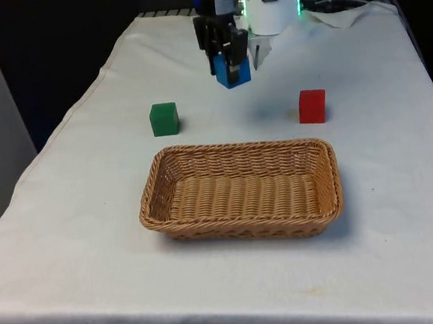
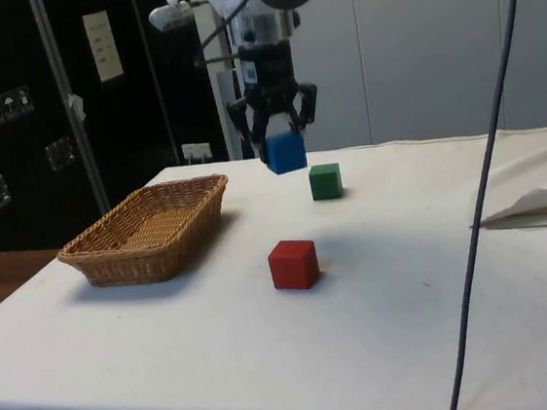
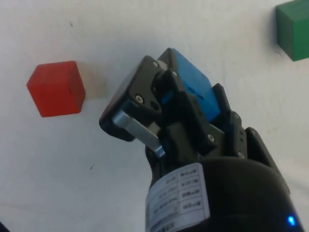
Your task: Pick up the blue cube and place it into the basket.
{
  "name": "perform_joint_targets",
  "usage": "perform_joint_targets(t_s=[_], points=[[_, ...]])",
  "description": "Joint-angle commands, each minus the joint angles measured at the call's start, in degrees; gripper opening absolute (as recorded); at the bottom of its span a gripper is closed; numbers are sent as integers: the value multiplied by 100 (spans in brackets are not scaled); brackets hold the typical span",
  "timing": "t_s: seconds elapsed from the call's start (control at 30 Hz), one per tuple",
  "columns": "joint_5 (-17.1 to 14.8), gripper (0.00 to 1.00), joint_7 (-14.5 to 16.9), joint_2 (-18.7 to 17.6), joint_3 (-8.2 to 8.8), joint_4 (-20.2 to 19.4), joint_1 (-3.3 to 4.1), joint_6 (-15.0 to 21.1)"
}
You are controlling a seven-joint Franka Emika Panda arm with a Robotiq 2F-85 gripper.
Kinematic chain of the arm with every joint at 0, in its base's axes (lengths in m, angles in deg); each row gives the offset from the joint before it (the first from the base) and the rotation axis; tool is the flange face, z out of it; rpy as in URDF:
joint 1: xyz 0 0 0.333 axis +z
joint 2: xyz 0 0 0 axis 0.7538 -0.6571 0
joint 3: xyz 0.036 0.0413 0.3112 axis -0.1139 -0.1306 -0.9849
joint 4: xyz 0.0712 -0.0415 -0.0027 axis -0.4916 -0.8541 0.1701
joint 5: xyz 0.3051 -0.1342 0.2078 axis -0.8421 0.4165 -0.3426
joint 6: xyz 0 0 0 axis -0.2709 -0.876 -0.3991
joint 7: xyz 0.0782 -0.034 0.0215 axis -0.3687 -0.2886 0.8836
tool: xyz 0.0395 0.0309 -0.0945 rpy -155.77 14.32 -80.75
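I have the gripper (image 1: 230, 59) closed on the blue cube (image 1: 233, 72), lifted above the cloth behind the green cube (image 1: 165, 118) and red cube (image 1: 313, 106), so only carrying it over the basket (image 1: 243, 223) and releasing remains.

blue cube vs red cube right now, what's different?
The blue cube is clamped in the gripper and hangs in the air above the cloth; the red cube sits free on the table, untouched. In the side view the blue cube looks slightly tilted, while the red cube rests flat on one face. Both are plain solid-coloured cubes, and both are outside the basket.
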State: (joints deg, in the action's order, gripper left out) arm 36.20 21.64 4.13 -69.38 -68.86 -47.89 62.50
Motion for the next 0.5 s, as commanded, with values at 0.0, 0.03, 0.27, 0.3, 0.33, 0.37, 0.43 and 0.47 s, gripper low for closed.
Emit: perform_joint_targets(t_s=[0.0,0.03,0.27,0.3,0.33,0.37,0.43,0.47], points=[[46,2,46,57,0,11,6,-63],[40,2,92,86,0,11,6,-97],[29,2,407,246,-6,46,6,-252],[23,2,453,275,-6,52,6,-281],[23,2,504,298,-6,63,6,-304],[23,2,544,315,-6,69,6,-327],[17,2,642,361,-6,86,6,-390],[17,2,722,401,-6,97,6,-424]])
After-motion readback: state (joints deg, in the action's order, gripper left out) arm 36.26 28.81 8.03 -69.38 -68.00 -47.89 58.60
